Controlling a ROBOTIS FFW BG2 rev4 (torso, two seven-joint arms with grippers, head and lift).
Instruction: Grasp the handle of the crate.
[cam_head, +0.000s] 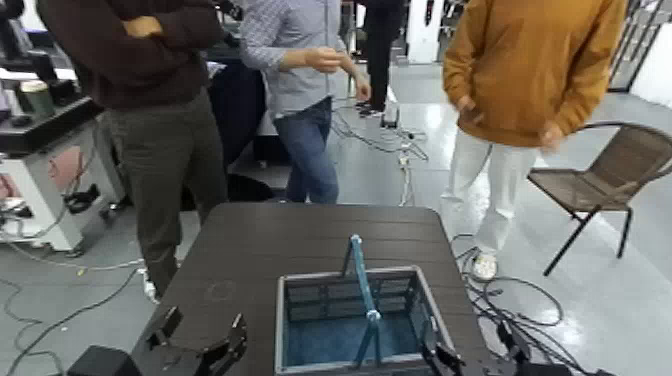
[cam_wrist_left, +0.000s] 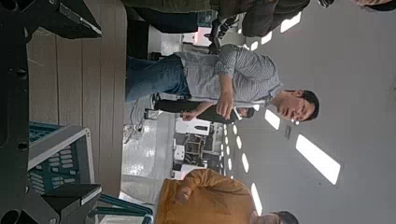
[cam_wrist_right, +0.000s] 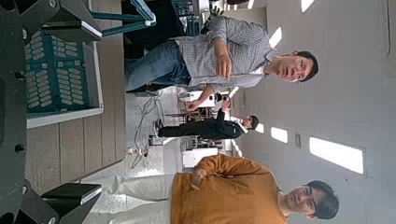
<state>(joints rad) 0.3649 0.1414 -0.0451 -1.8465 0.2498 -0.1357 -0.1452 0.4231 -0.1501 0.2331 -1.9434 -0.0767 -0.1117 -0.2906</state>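
The crate (cam_head: 282, 335) stands on the dark table at its near edge, dark-grey with slatted sides, a pale rim and a teal floor. Its handle (cam_head: 361, 290), a thin teal bar, stands upright over the middle of the crate. My left gripper (cam_head: 200, 332) hovers low to the left of the crate, open and holding nothing. In the left wrist view the fingers (cam_wrist_left: 70, 19) spread wide, with the crate (cam_wrist_left: 56, 159) off to one side. My right gripper (cam_head: 445, 358) sits by the crate's right side, and in its wrist view it (cam_wrist_right: 79, 107) is open beside the crate (cam_wrist_right: 61, 75).
Three people stand just past the table's far edge (cam_head: 320, 208). A wicker chair (cam_head: 600, 180) is on the floor at the right. Cables trail across the floor on both sides. A cluttered bench (cam_head: 40, 130) stands at the far left.
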